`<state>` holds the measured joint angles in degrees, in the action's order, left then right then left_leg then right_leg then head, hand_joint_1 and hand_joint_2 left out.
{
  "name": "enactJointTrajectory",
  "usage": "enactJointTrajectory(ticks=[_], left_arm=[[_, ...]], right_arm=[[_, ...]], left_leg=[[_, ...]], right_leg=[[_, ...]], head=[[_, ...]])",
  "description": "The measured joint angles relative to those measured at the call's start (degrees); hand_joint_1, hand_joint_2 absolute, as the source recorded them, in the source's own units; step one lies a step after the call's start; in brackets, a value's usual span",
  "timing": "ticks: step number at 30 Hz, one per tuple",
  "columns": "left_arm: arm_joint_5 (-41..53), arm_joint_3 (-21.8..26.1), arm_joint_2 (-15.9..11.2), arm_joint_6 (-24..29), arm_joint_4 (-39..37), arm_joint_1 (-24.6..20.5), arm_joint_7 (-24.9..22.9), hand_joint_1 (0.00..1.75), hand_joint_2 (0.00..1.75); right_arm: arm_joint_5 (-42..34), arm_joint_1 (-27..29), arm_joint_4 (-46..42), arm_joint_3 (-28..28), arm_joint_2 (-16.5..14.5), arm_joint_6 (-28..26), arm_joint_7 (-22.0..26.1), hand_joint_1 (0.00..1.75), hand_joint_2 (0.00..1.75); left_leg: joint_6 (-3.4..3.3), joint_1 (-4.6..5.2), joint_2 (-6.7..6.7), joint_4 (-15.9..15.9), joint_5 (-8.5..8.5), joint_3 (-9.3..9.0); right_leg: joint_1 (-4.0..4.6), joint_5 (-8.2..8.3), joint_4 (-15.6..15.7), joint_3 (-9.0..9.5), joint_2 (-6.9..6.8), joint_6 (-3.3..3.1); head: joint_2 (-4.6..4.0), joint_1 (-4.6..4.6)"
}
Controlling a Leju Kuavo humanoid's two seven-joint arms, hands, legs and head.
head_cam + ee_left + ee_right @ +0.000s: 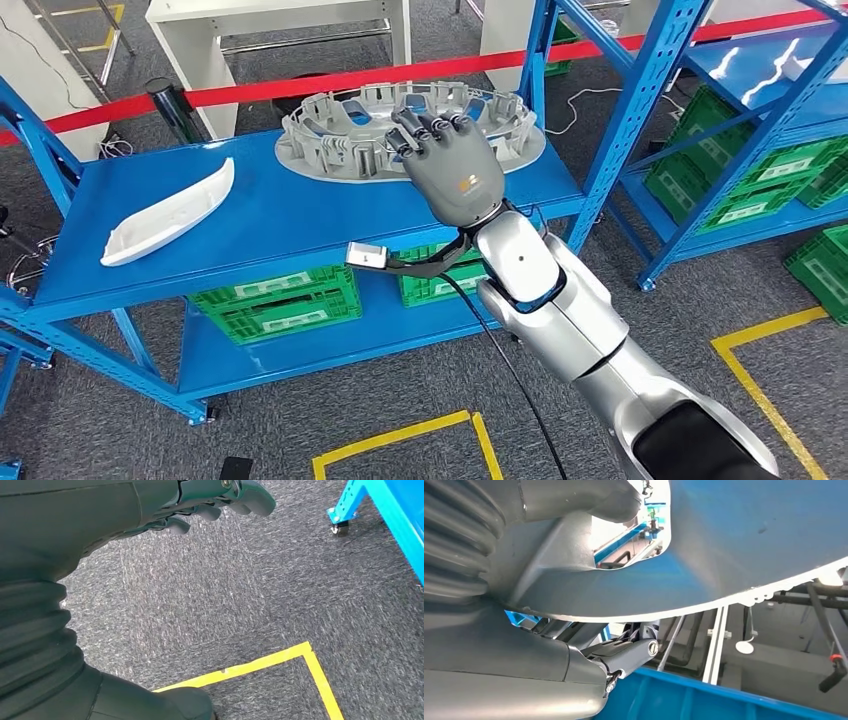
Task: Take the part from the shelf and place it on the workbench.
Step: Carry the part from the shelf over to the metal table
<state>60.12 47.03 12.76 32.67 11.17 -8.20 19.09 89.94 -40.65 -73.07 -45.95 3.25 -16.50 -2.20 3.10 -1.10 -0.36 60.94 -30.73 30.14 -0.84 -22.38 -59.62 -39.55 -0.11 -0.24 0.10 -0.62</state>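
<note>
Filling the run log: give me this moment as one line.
stage: lift | right hand grips rim of round grey part above blue shelf | left hand hangs over floor, holds nothing | white part untouched

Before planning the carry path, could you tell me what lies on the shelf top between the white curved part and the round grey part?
Bare blue shelf top separates the white curved part from the round grey part, seen in the head view.

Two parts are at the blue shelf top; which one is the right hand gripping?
The round grey ribbed part near the red tape; the right hand grips its edge. The long white part lies apart, untouched.
</note>
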Motion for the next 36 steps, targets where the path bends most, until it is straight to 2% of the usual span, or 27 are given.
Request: enactJointTrajectory(ticks=[1,3,4,6,8,9,10,11,12,13,15,16,18,20,21,23,24,25,26,27,28,29,31,32,34,35,36], left_arm=[[-0.29,0.05,0.01,0.03,0.0,0.03,0.09,0.0,1.75],[-1.14,0.29,0.05,0.19,-0.01,0.16,0.32,0.0,1.75],[-1.47,0.43,0.09,0.27,-0.01,0.17,0.39,0.0,1.75],[-1.69,0.66,0.25,0.38,-0.01,0.21,0.28,0.0,1.75],[-1.22,0.85,0.51,0.28,-0.03,0.34,-0.27,0.0,1.75],[-0.85,0.92,0.66,0.19,-0.04,0.41,-0.61,0.0,1.75],[-0.39,0.96,0.79,0.07,-0.05,0.45,-0.95,0.0,1.75],[0.07,0.98,0.91,-0.08,-0.06,0.45,-1.25,0.0,1.75],[0.51,0.99,1.02,-0.21,-0.07,0.44,-1.52,0.0,1.75],[0.93,0.99,1.16,-0.34,-0.06,0.42,-1.76,0.0,1.75],[1.45,0.98,1.44,-0.52,-0.05,0.35,-2.05,0.0,1.75],[1.55,0.97,1.54,-0.57,-0.05,0.3,-2.11,0.0,1.75],[1.55,0.97,1.62,-0.61,-0.07,0.21,-2.1,0.0,1.75],[1.41,0.97,1.62,-0.53,-0.07,0.16,-2.02,0.0,1.75],[1.33,0.98,1.57,-0.48,-0.07,0.15,-1.96,0.0,1.75],[1.2,0.99,1.48,-0.39,-0.06,0.1,-1.83,0.0,1.75],[1.12,0.99,1.42,-0.34,-0.05,0.08,-1.79,0.0,1.75],[1.02,0.99,1.34,-0.29,-0.05,0.07,-1.77,0.0,1.75],[0.92,0.99,1.27,-0.22,-0.05,0.07,-1.74,0.0,1.75],[0.81,1.0,1.2,-0.14,-0.04,0.07,-1.72,0.0,1.75],[0.68,1.01,1.14,-0.05,-0.03,0.06,-1.68,0.0,1.75],[0.53,1.01,1.09,0.02,-0.02,0.03,-1.65,0.0,1.75],[0.25,1.03,1.08,0.11,0.01,0.02,-1.62,0.0,1.75],[0.17,1.04,1.07,0.13,0.01,0.07,-1.63,0.0,1.75],[0.1,1.07,1.07,0.14,-0.02,0.21,-1.73,0.0,1.75],[0.11,1.08,1.07,0.14,-0.03,0.23,-1.82,0.0,1.75],[0.19,1.09,1.08,0.16,-0.03,0.25,-1.91,0.0,1.75]], right_arm=[[0.0,-0.1,0.0,0.16,-0.17,0.2,0.41,1.75,1.75],[-0.09,-0.43,0.05,0.56,-0.49,0.76,1.87,1.75,1.75],[-0.21,-0.67,0.17,0.86,-0.57,1.03,2.62,1.75,1.75],[-0.53,-1.3,0.62,1.55,-0.58,1.29,3.76,1.75,1.75],[-0.76,-1.8,1.39,2.34,-0.4,1.04,4.23,1.75,1.75],[-0.82,-1.85,1.79,2.79,-0.16,0.8,4.32,1.75,1.75],[-0.84,-1.76,2.11,3.28,0.19,0.53,4.33,1.75,1.75],[-0.82,-1.58,2.32,3.77,0.65,0.32,4.32,1.75,1.75],[-0.8,-1.36,2.43,4.22,1.2,0.17,4.3,1.75,1.75],[-0.78,-1.13,2.48,4.69,1.74,0.05,4.28,1.75,1.75],[-0.82,-0.63,2.48,5.49,2.59,-0.17,4.24,1.75,1.75],[-0.85,-0.36,2.47,5.83,2.91,-0.29,4.21,1.75,1.75],[-0.86,0.19,2.46,6.28,3.38,-0.48,4.14,1.75,1.75],[-0.81,0.52,2.45,6.51,3.57,-0.43,4.11,1.75,1.75],[-0.8,0.66,2.45,6.59,3.59,-0.37,4.1,1.75,1.75],[-0.8,0.84,2.45,6.67,3.59,-0.25,4.11,1.75,1.75],[-0.79,0.93,2.45,6.68,3.59,-0.21,4.11,1.75,1.75],[-0.77,1.02,2.45,6.68,3.59,-0.19,4.12,1.75,1.75],[-0.75,1.08,2.45,6.68,3.59,-0.17,4.16,1.75,1.75],[-0.73,1.11,2.45,6.68,3.59,-0.16,4.2,1.75,1.75],[-0.72,1.11,2.45,6.68,3.58,-0.16,4.24,1.75,1.75],[-0.73,1.09,2.43,6.73,3.56,-0.16,4.28,1.75,1.75],[-0.85,1.03,2.39,6.91,3.46,-0.2,4.37,1.75,1.75],[-0.95,0.97,2.37,6.99,3.41,-0.22,4.43,1.75,1.75],[-1.22,0.84,2.39,7.07,3.33,-0.27,4.6,1.75,1.75],[-1.41,0.78,2.42,7.1,3.31,-0.26,4.66,1.75,1.75],[-1.67,0.72,2.44,7.13,3.3,-0.22,4.73,1.75,1.75]], left_leg=[[-0.42,0.14,-0.15,-1.5,-0.54,-0.72],[-1.64,0.28,-0.13,-1.84,0.12,-0.14],[-2.29,0.29,-0.04,-1.85,0.67,0.22],[-3.37,0.2,0.17,-2.01,2.1,1.43],[-3.81,0.35,0.21,-1.93,3.59,3.22],[-3.9,0.45,0.21,-1.88,4.3,4.17],[-3.97,0.58,0.19,-1.82,5.01,5.13],[-4.0,0.73,0.17,-1.76,5.69,6.07],[-3.99,0.87,0.13,-1.71,6.36,6.93],[-3.93,0.99,0.09,-1.67,6.99,7.63],[-3.55,1.22,0.14,-1.71,8.14,8.49],[-3.23,1.2,0.25,-1.84,8.69,8.63],[-2.54,1.15,0.49,-2.33,9.75,8.77],[-1.89,1.14,0.49,-1.45,8.28,9.56],[-1.55,1.09,0.44,0.42,6.01,10.25],[-0.88,0.83,0.39,7.24,0.25,11.89],[-0.61,0.72,0.4,10.8,-1.38,12.37],[-0.42,0.63,0.4,13.24,-1.63,12.3],[-0.31,0.58,0.4,13.91,-0.6,11.43],[-0.26,0.53,0.41,12.64,1.02,9.58],[-0.23,0.48,0.4,9.44,1.98,6.79],[-0.31,0.56,0.37,5.18,1.8,3.56],[-1.13,0.82,0.18,-1.19,0.13,-0.53],[-1.71,1.03,0.1,-2.4,-0.32,-0.99],[-2.93,1.04,0.16,-2.69,0.56,-0.19],[-3.51,0.97,0.23,-2.78,1.15,0.27],[-3.97,0.85,0.3,-2.91,1.83,0.85]], right_leg=[[0.06,0.55,0.08,-0.14,0.03,0.37],[-0.04,1.41,0.4,-0.26,0.09,1.15],[-0.14,0.82,0.08,-0.6,0.1,1.49],[-0.26,-3.54,-3.68,-2.13,0.1,1.98],[-0.16,-8.98,-11.07,-4.14,0.12,2.23],[-0.09,-10.17,-14.29,-4.61,0.13,2.24],[-0.01,-10.1,-16.13,-4.33,0.13,2.15],[0.13,-8.97,-15.92,-3.04,0.14,1.89],[0.36,-7.57,-13.78,-0.75,0.14,1.45],[0.67,-6.92,-10.01,2.4,0.11,0.82],[1.25,-7.6,-2.1,7.88,-0.08,-0.18],[1.49,-8.19,0.26,9.27,-0.14,-0.49],[1.54,-7.43,1.33,9.19,-0.16,-0.85],[1.12,-6.03,1.93,8.34,-0.23,-1.51],[0.85,-5.22,2.17,7.69,-0.28,-1.77],[0.76,-3.75,2.15,5.96,-0.26,-2.01],[0.75,-3.03,2.08,5.0,-0.27,-1.96],[0.74,-2.33,1.98,4.02,-0.29,-1.87],[0.7,-1.66,1.86,3.06,-0.32,-1.73],[0.65,-1.01,1.7,2.11,-0.35,-1.56],[0.59,-0.39,1.48,1.24,-0.37,-1.32],[0.58,0.17,1.22,0.49,-0.38,-1.02],[0.59,1.27,1.04,-0.25,-0.45,-0.34],[0.59,1.81,1.16,-0.36,-0.49,0.03],[0.45,2.51,1.42,-0.62,-0.47,0.76],[0.4,1.64,0.84,-1.07,-0.39,1.1],[0.34,-0.32,-0.85,-1.81,-0.3,1.43]], head=[[0.0,0.01],[0.0,0.03],[0.0,0.06],[-0.01,-0.06],[-0.01,-0.18],[-0.01,-0.21],[-0.01,-0.21],[-0.01,-0.22],[-0.01,-0.23],[0.0,-0.25],[0.0,-0.25],[0.0,-0.37],[-0.01,-0.67],[-0.01,-0.8],[-0.01,-0.72],[0.0,-0.49],[0.0,-0.44],[-0.01,-0.42],[-0.01,-0.41],[-0.01,-0.41],[-0.01,-0.4],[-0.01,-0.39],[-0.01,-0.37],[0.0,-0.33],[0.0,-0.2],[-0.01,-0.21],[-0.01,-0.25]])
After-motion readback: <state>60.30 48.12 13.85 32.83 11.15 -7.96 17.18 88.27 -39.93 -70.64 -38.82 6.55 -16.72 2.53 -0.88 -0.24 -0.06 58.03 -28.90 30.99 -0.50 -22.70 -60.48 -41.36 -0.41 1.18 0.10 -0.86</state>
